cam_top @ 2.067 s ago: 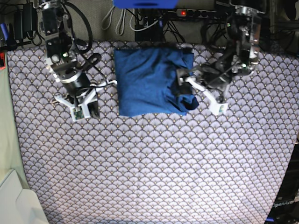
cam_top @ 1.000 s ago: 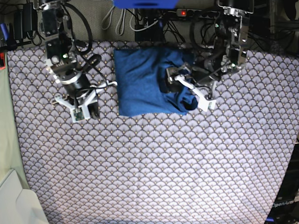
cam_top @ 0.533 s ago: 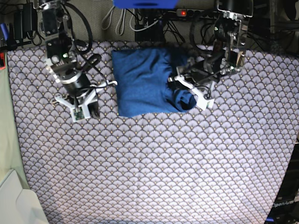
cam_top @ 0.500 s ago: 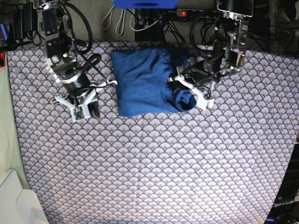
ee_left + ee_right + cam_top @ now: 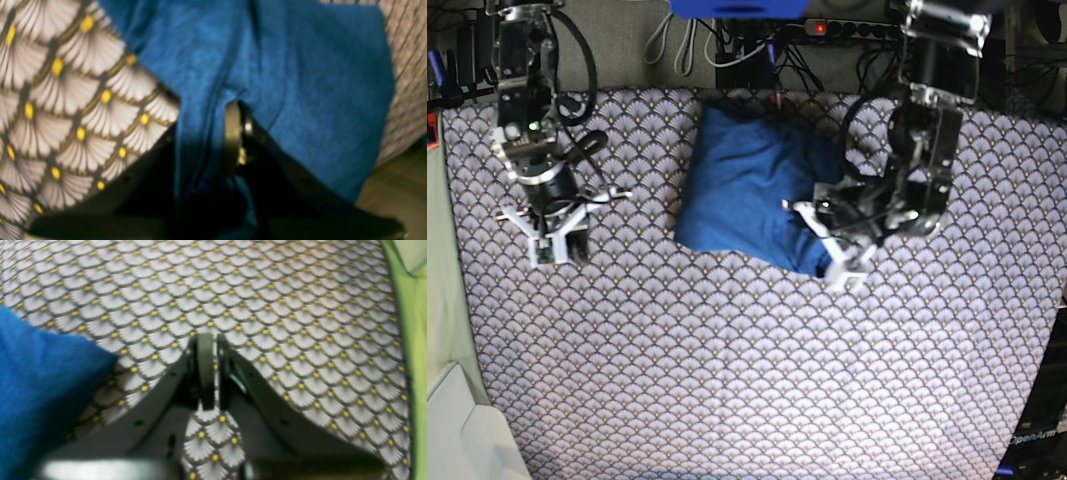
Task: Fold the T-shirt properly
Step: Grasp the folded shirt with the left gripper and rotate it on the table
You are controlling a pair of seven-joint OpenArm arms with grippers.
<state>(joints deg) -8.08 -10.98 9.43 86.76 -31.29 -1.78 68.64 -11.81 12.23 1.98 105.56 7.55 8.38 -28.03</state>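
Overhead, in the base view, we see the T-shirt (image 5: 752,190) lying as a folded blue bundle on the scallop-patterned cloth (image 5: 747,370), toward the far middle of the table and skewed so that its near edge slants. Our left gripper (image 5: 825,243) is at the bundle's near right corner, with blue fabric bunched around its white fingers. Our right gripper (image 5: 547,238) sits well apart from the shirt, over bare patterned cloth on the other side, pointing toward the near edge. A power strip (image 5: 847,28) with a lit red switch and tangled cables lie beyond the far edge of the cloth.

Next, from the left wrist, the picture is blurred, but we make out the T-shirt (image 5: 300,83) filling most of the frame and draping down over the left gripper (image 5: 213,140). A fold of fabric runs between the two dark jaws, which are drawn close upon it, so we read the grip as closed on the shirt. The patterned cloth (image 5: 66,110) shows at the left.

Finally, from the right wrist, our right gripper (image 5: 208,370) has its jaws pressed nearly together with nothing between them, only patterned cloth (image 5: 267,300) beneath. A corner of the T-shirt (image 5: 43,380) shows at the left, clear of the jaws.
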